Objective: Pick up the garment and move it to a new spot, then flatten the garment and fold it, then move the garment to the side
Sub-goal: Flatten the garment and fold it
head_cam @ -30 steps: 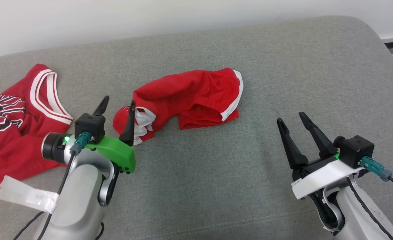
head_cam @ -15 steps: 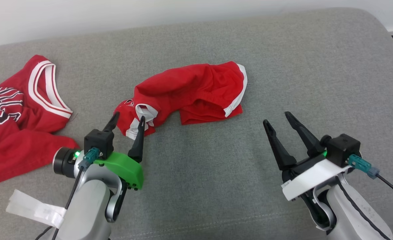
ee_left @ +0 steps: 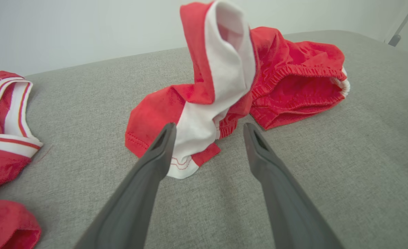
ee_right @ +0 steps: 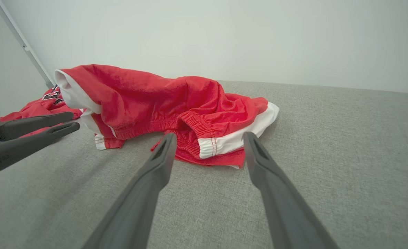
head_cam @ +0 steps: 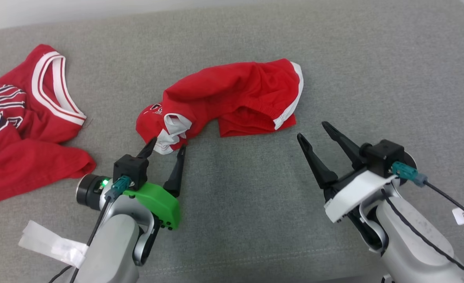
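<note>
I have the red shorts [head_cam: 232, 98] lying crumpled on the grey cushion [head_cam: 236, 220], roughly midway between its left and right edges and nearer the far edge than the near one. They are bunched rather than flat. One leg end, turned to show its white lining, points toward the near-left, and the white-trimmed side faces the right edge.

My left gripper [head_cam: 168, 144] sits just on the near side of that white-lined leg end. Its two dark fingers are spread apart and nothing is caught between them. In the left wrist view the white hem lies on the cushion just past the fingertips [ee_left: 167, 133] and partly between them, while a fold of red and white cloth stands up behind it. I cannot tell whether the left-hand tip brushes the hem or stops just short of it.

My right gripper [head_cam: 312, 129] hovers over bare cushion to the near-right of the shorts, close to their white-edged corner but clear of it. Its fingers are also spread wide and hold nothing. The right wrist view looks between them at the elastic waistband and the white side stripe.

A red jersey [head_cam: 23, 129] with white-striped trim and dark lettering lies rumpled by the cushion's left edge, well apart from the shorts. A white tag [head_cam: 51, 245] hangs on my left forearm.
</note>
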Motion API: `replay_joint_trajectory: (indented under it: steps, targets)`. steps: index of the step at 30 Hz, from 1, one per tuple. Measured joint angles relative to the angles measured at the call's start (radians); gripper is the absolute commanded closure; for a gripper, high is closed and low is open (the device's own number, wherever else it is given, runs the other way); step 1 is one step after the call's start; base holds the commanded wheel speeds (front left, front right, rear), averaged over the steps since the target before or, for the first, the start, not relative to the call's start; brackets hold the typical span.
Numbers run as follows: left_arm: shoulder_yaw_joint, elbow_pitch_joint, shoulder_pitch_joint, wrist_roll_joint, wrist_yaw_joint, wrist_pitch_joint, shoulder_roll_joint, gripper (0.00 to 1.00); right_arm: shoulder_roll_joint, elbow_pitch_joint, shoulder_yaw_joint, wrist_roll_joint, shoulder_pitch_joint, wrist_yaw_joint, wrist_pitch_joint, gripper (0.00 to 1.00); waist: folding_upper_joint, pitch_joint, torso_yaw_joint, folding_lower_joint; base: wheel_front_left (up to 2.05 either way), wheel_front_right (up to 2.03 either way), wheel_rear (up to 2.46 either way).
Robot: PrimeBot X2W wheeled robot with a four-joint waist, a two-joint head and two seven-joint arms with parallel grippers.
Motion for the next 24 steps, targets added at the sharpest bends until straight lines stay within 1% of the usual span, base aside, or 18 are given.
replay_joint_trajectory:
  steps: [4,7,11,16,24]
  targets:
    - [-0.016,-0.016,-0.012,0.000,-0.025,0.009,-0.012,0.00,0.000,0.035,0.014,-0.005,-0.050,0.000,0.010,0.00,0.0000,0.030,0.011,0.0000,0.00,0.00,0.00]
    - [-0.026,-0.020,-0.027,0.000,-0.032,0.009,-0.021,0.00,-0.003,0.048,0.049,-0.018,-0.091,0.000,0.011,0.00,0.0000,0.050,0.023,0.0000,0.00,0.00,0.00]
    - [-0.018,-0.017,-0.040,0.000,-0.032,0.009,-0.020,0.00,-0.006,0.061,0.127,-0.045,-0.153,0.000,0.019,0.00,0.0000,0.072,0.043,0.0000,0.00,0.00,0.00]
    - [-0.005,-0.011,-0.061,0.000,-0.029,0.009,-0.021,0.00,-0.017,0.093,0.223,-0.052,-0.215,0.000,0.033,0.00,0.0000,0.095,0.074,0.0000,0.00,0.00,0.00]
    - [0.006,0.004,-0.074,0.000,-0.020,0.008,-0.022,0.00,-0.016,0.141,0.307,-0.039,-0.271,0.001,0.040,0.00,0.0000,0.122,0.119,0.0000,0.00,0.00,0.00]
